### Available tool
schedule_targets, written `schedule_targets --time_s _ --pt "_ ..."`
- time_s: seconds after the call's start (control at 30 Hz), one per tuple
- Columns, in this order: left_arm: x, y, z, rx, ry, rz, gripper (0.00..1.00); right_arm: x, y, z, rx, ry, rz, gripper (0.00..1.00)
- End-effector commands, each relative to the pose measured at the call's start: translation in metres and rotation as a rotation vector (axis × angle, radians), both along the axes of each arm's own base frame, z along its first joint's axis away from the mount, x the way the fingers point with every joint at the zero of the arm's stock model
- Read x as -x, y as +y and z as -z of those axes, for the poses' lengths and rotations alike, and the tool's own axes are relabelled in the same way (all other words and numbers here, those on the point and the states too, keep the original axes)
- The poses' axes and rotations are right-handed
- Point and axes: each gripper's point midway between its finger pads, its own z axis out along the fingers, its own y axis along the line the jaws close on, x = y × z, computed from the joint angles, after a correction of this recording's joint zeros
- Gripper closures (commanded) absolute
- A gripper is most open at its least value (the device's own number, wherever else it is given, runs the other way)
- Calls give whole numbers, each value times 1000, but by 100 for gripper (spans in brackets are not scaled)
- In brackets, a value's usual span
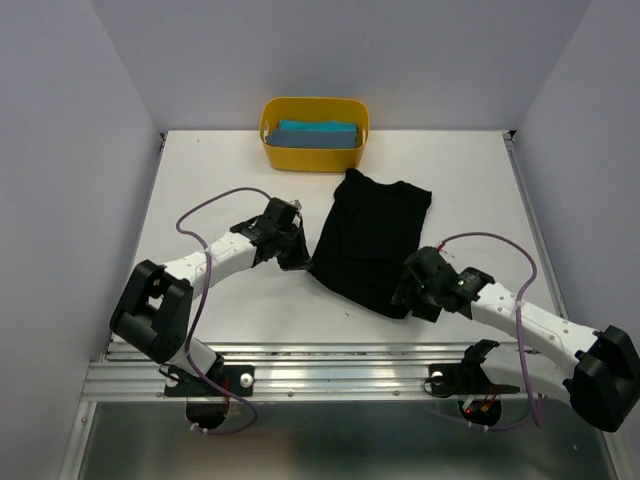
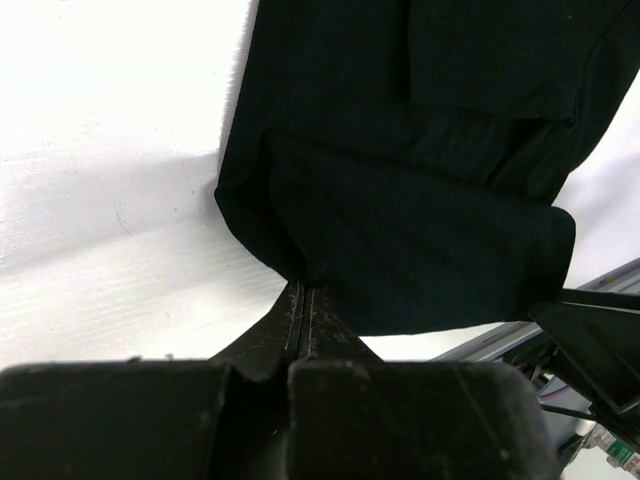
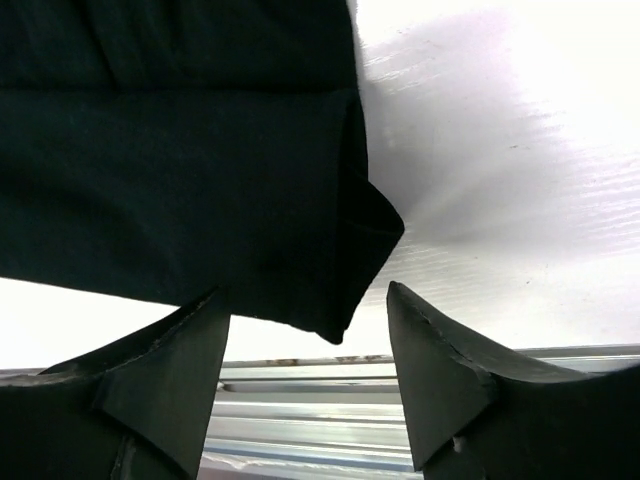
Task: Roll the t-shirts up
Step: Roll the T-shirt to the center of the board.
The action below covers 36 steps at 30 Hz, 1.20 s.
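1 black tee on table | 1 teal tee, apparently, in tub

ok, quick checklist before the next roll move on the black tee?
1. Left gripper shut, pinching the black t-shirt at its left edge: ok.
2. Right gripper holding the shirt: not ok, its jaws stand apart with the shirt's corner loose between them.
3. Near hem turned over: ok, one fold shows in the left wrist view.
4. Fold even across the width: cannot tell, the dark cloth hides it.
5. Teal t-shirt out of the way: ok, it lies in the yellow tub at the far edge.
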Motion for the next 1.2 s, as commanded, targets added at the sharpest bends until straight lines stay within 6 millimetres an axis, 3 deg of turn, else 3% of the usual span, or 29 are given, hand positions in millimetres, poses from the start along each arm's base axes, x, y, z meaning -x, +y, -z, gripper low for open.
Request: schedule_targets --time_s 0.0,0.17,0.47,0.6,0.63,0.73,0.8,1.03,1.17 --pt "-10 -5 -16 37 -50 -1 100 6 -12 -6 96 20 -99 29" --pt "-10 -6 -15 41 -50 -4 100 -7 -9 -30 79 -76 -123 30" --pt "-9 -2 -17 33 -59 -10 100 -26 -5 -40 139 -110 -168 38" --pt "-9 -1 -18 31 -63 -12 100 -36 2 -45 116 -142 -151 54" --pt "-8 -1 -18 32 -64 -11 100 -41 5 -46 109 -154 -140 67" --pt "-7 0 -18 32 -62 -12 100 -48 -1 -34 148 -156 -86 84" --pt "-6 1 -17 31 -61 -14 100 -53 -2 -23 167 -150 -62 87" --pt "-4 2 -16 32 -63 -11 100 -37 -4 28 215 -6 -80 92" --pt "-4 1 -17 36 -61 -9 100 -46 -4 4 210 -71 -76 92"
